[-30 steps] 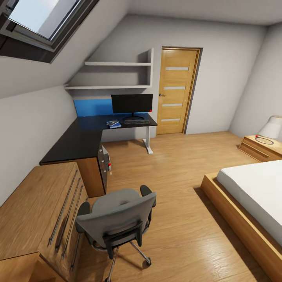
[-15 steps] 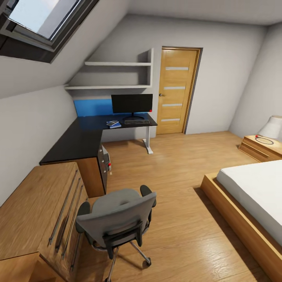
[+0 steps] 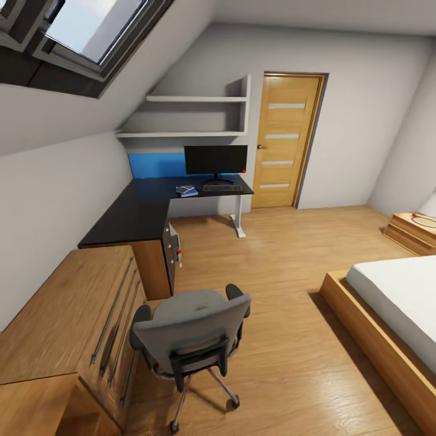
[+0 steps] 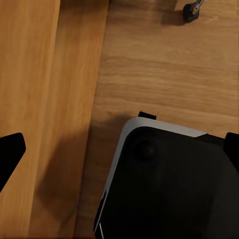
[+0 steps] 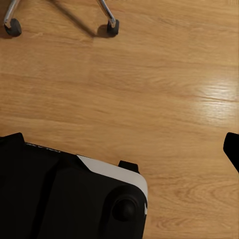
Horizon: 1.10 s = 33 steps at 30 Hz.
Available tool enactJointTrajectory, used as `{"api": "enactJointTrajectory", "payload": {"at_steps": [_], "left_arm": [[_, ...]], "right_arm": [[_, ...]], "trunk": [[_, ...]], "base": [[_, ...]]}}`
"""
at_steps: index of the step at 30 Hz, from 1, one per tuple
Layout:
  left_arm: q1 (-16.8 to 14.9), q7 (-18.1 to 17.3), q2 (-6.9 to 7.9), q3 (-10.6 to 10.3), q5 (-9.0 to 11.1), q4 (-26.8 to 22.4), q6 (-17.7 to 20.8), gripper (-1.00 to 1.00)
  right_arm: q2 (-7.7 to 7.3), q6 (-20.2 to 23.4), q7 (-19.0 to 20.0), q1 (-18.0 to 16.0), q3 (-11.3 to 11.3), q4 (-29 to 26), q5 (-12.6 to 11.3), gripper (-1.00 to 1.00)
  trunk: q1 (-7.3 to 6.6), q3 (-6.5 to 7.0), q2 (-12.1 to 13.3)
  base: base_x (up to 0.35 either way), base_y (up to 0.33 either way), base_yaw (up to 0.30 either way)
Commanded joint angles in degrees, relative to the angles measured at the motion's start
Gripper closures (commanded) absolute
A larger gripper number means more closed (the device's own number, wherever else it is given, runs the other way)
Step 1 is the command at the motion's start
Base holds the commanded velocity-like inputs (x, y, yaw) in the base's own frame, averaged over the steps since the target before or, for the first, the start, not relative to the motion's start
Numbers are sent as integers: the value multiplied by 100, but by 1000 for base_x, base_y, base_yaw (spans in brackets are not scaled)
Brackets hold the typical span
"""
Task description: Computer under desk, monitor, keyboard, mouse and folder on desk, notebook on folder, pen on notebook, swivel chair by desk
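Looking across the bedroom, I'm seeing the monitor (image 3: 215,160), keyboard (image 3: 221,188) and folder (image 3: 189,191) sitting on the desk (image 3: 130,215) at upper centre, while the swivel chair (image 3: 192,336) is waiting apart at lower centre, needing rolling closer, and both my grippers are open and empty.

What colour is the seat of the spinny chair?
Grey, with black armrests; the swivel chair shows best in the head view.

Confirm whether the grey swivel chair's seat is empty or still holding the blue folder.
Empty: the grey swivel chair's visible seat is bare. A small blue item lies on the glossy black desk.
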Motion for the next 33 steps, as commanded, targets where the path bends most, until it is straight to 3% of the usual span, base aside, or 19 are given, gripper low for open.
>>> {"api": "enactJointTrajectory", "payload": {"at_steps": [1, 21, 33], "left_arm": [[-6, 42, -1, -50, 15, 2, -15, -100], [-6, 38, -9, -48, 16, 1, -23, -100], [-6, 38, -9, -51, 16, 1, -22, -100]], "right_arm": [[5, -25, -14, -6, 51, 12, -50, -100], [9, -14, -9, -6, 52, 13, -50, -100], [9, -8, -8, -6, 52, 13, -47, -100]], "trunk": [[3, -12, -12], [3, -52, -12], [3, -63, -12]], "base": [[-34, 0, 234], [-9, 0, 234], [-206, 0, 51]]}}
